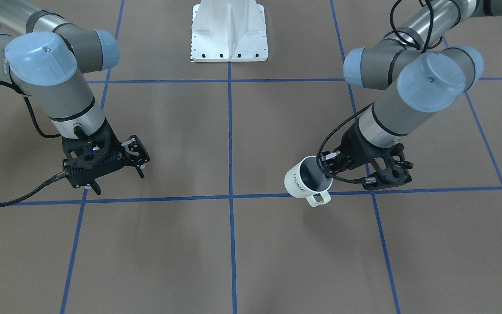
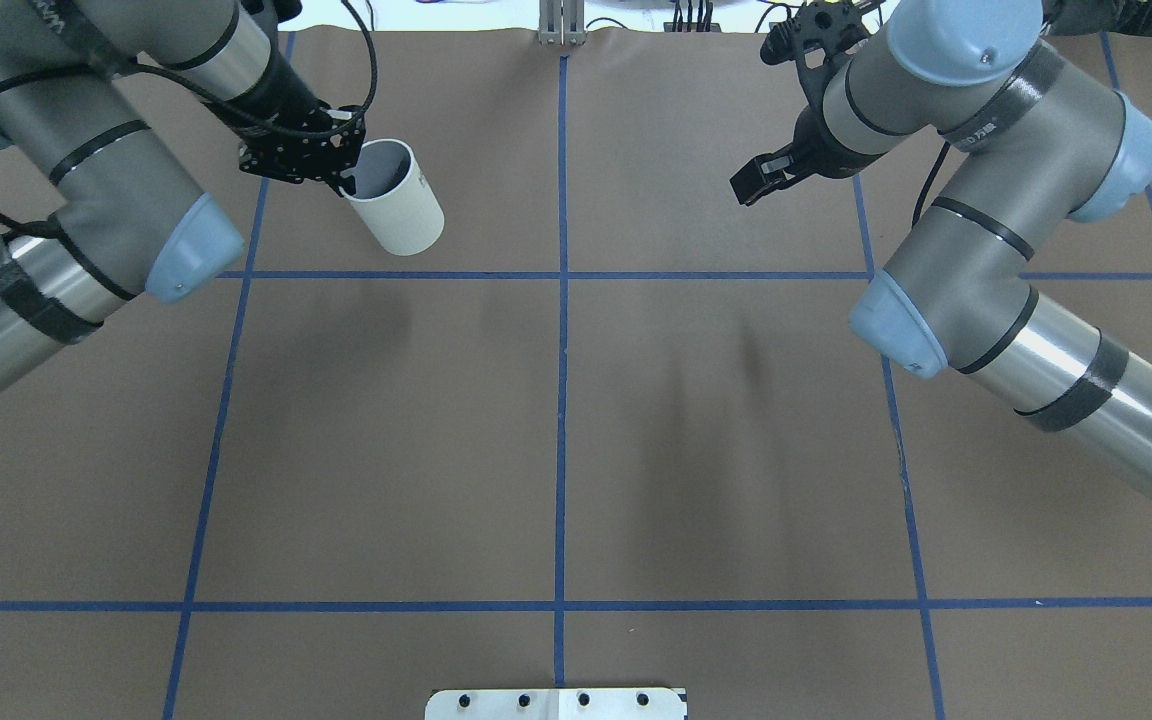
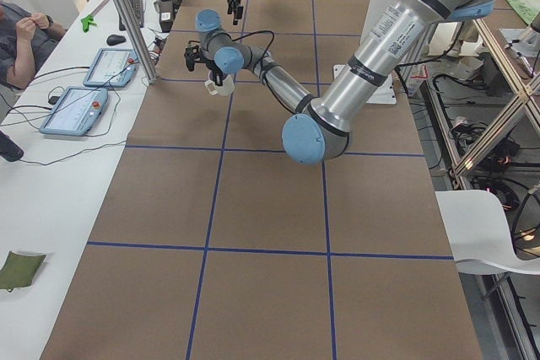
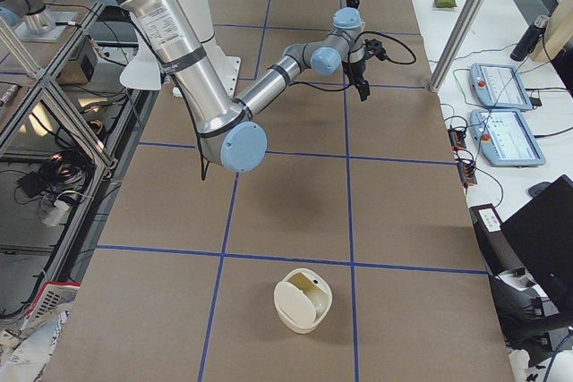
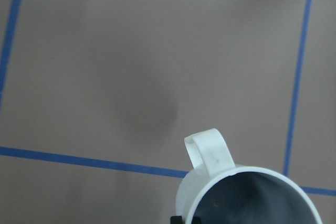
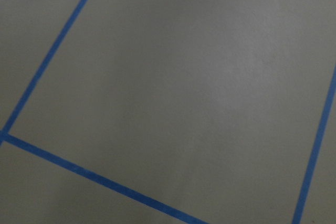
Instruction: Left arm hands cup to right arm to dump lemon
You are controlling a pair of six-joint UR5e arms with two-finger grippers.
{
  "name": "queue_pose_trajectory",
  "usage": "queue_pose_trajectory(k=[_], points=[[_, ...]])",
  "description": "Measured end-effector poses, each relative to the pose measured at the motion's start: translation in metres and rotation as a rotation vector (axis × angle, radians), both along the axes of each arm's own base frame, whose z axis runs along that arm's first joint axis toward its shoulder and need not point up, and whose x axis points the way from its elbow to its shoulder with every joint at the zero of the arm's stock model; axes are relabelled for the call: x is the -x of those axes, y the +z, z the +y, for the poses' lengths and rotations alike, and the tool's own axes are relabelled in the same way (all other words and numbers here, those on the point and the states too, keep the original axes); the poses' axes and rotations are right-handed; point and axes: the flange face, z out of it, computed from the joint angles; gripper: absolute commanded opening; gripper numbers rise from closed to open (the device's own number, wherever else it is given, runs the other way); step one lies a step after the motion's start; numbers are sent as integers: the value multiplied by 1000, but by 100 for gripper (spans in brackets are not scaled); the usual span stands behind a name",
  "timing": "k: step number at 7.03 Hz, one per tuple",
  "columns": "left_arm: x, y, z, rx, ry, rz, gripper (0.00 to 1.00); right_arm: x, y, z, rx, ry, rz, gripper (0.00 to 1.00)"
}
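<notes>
Above the brown table (image 1: 233,244), the left gripper (image 1: 330,169) pinches the cup (image 1: 300,182) by its rim. It looks hard, smooth, maybe slippery. The right gripper (image 1: 118,178), open and empty, should grab its side.

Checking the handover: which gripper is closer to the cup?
Left. The left gripper grips the cup by its rim; the right gripper hangs open, well apart from it.

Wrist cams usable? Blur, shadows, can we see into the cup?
Left wrist: cup sharp but cropped at the frame bottom, inside dim, contents unclear; soft shadow on the table. Right wrist: only table and blue tape, slightly soft. Overhead: diffuse shadows, no glare.
</notes>
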Motion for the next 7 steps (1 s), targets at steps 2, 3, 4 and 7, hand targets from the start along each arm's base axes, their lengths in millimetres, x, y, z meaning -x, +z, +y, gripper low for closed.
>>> queue_pose_trajectory(k=[2, 3, 4, 7], points=[[60, 81, 38, -98, 68, -61, 0, -17, 12, 0, 105, 12, 73, 100], [89, 117, 56, -136, 101, -93, 0, -35, 19, -7, 147, 30, 85, 100], [115, 149, 73, -175, 135, -126, 0, -60, 30, -16, 177, 46, 92, 100], [158, 215, 107, -275, 199, -224, 0, -181, 95, -44, 244, 3, 40, 100]])
